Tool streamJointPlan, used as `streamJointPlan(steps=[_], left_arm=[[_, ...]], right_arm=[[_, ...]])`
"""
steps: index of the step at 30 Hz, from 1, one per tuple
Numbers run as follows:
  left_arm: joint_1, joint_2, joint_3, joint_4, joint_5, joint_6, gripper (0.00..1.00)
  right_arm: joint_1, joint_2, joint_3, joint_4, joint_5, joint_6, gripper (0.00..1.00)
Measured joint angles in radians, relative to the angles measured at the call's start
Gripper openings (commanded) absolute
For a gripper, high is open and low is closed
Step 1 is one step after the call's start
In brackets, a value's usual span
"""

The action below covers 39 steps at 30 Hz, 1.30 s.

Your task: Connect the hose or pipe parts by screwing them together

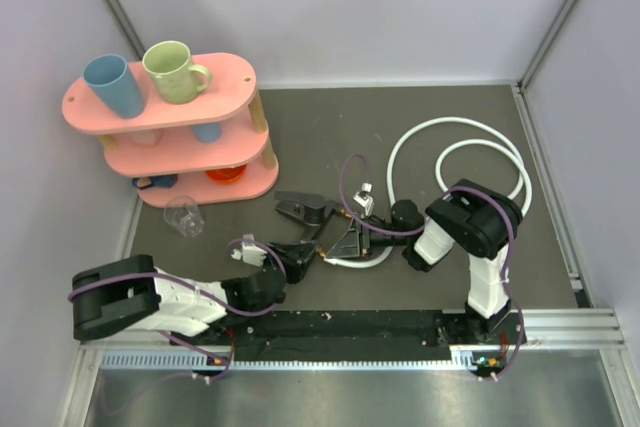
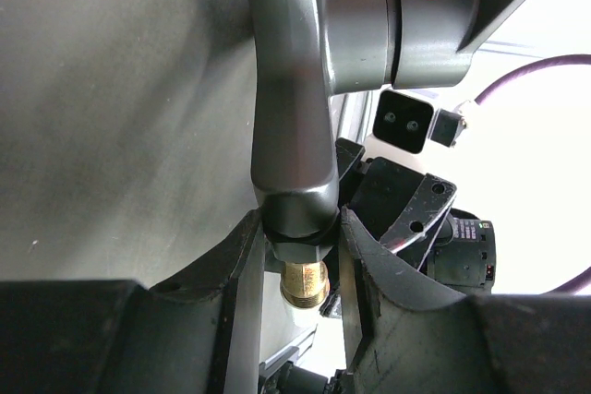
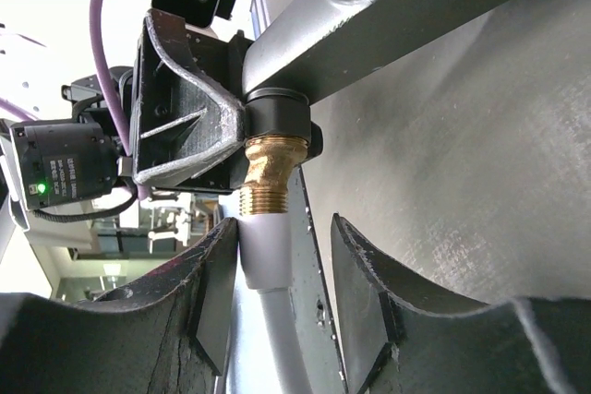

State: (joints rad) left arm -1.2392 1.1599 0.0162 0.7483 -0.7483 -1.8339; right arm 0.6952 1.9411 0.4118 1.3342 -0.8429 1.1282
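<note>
Two parts meet near the middle of the table, just in front of the arms' bases. They are the black tap fitting and the end of the white hose. The fitting's brass threaded end points toward the right arm, and the hose end sits right against it, in line with the thread. How far it is screwed on I cannot tell.

The left gripper is clamped tight on the fitting's lower stem, a finger pressed on each side just above that brass end. The right gripper straddles the hose just below the brass with its jaws partly apart. One finger lies against the hose and the other stands clear of it, so it has no real hold. From above, the two grippers face each other closely, with the fitting's dark handle sticking out toward the far side.

The rest of the hose runs off to the right and curls in wide loops on the table beyond the right arm. Purple cables trail along both arms. At the far left stands a pink tiered shelf with a blue cup and a green mug on top. A clear glass lies on the table just beside its foot.
</note>
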Motion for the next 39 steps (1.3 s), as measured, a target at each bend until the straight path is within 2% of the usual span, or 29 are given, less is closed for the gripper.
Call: streamJointPlan(steps=[11,17,20,21,25,29,32,37,39], left_arm=[[-0.003,-0.019,0.000,-0.023,0.010,-0.001,0.00],[-0.005,-0.039,0.000,-0.049,0.023,-0.005,0.00],[-0.005,-0.041,0.000,-0.053,0.024,-0.008,0.00],[-0.005,-0.042,0.000,-0.055,0.026,-0.009,0.00],[-0.006,-0.046,0.000,-0.066,0.030,-0.021,0.00],[-0.006,-0.048,0.000,-0.072,0.034,-0.027,0.00],[-0.006,-0.048,0.000,-0.072,0.035,-0.027,0.00],[-0.006,-0.047,0.000,-0.071,0.039,-0.027,0.00],[-0.006,-0.047,0.000,-0.070,0.042,-0.027,0.00]], right_arm=[[-0.015,-0.026,0.001,-0.018,0.014,0.002,0.45],[-0.026,-0.144,0.023,-0.046,0.031,-0.061,0.48],[-0.029,-0.227,0.055,-0.135,0.045,-0.142,0.50],[-0.031,-0.251,0.061,-0.170,0.050,-0.174,0.54],[-0.022,-0.446,0.130,-0.573,0.146,-0.465,0.60],[0.053,-0.641,0.243,-0.940,0.355,-0.829,0.60],[0.143,-0.747,0.253,-1.067,0.495,-1.041,0.62],[0.336,-0.858,0.157,-1.188,0.714,-1.310,0.64],[0.409,-0.862,0.138,-1.231,0.784,-1.375,0.73]])
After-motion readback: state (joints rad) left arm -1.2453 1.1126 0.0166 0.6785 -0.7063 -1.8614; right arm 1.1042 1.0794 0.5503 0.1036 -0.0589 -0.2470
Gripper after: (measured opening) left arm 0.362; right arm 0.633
